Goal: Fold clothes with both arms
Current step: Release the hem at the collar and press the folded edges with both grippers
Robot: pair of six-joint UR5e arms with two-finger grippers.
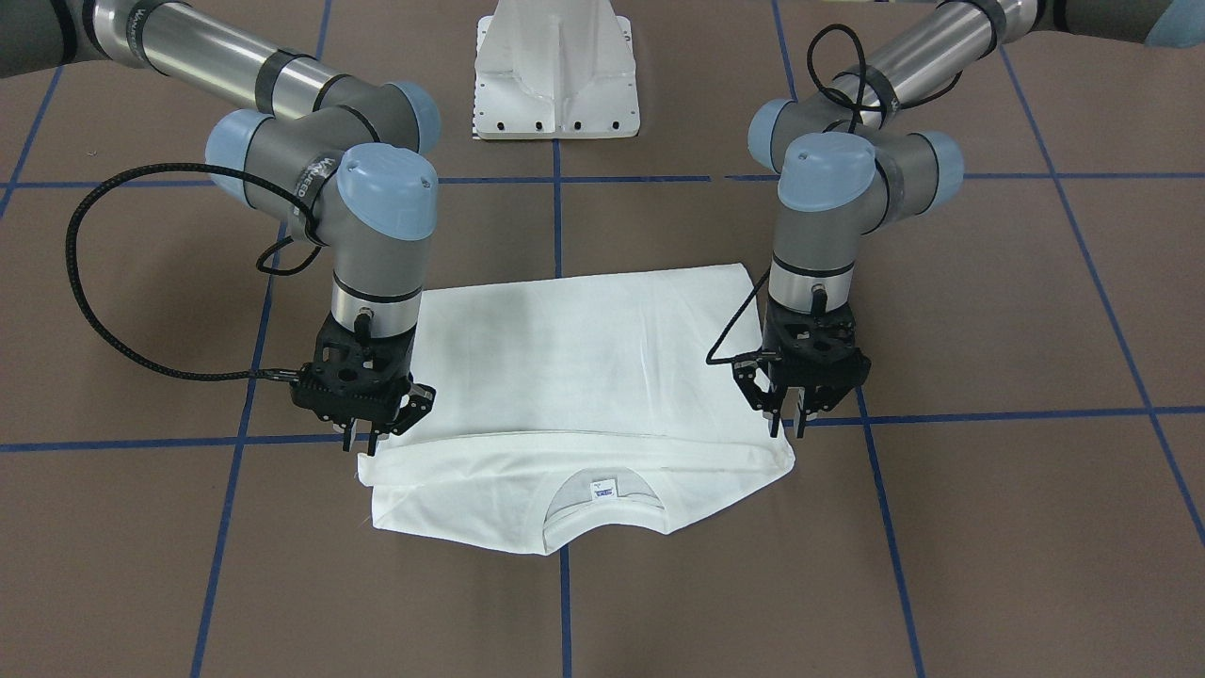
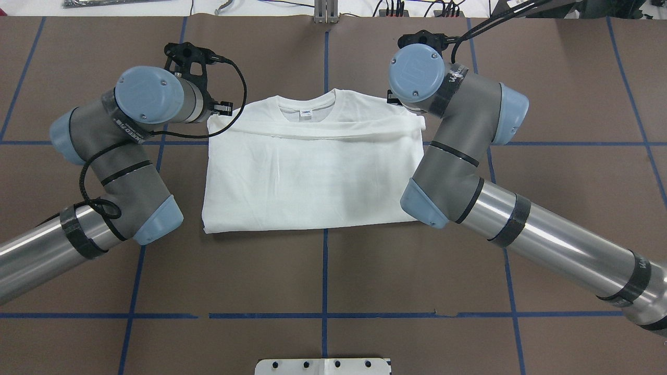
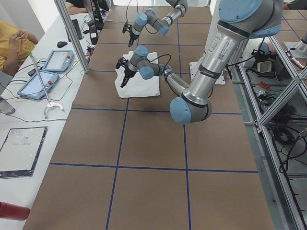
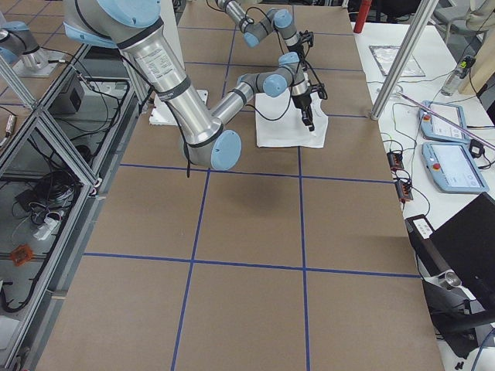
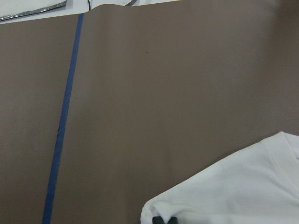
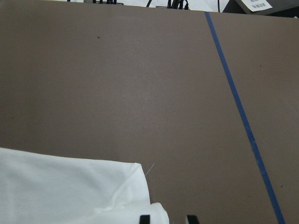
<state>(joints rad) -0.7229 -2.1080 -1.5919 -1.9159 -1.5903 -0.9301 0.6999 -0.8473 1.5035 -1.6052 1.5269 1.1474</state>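
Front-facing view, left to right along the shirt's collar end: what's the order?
In order: right gripper → neck label → left gripper. The T-shirt overlaps both grippers, so it is left out.

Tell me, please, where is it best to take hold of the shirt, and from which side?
Probably the two collar-end corners of the shirt, from above, left claw and right claw one each. It lies flat and layered, and its edges are free there.
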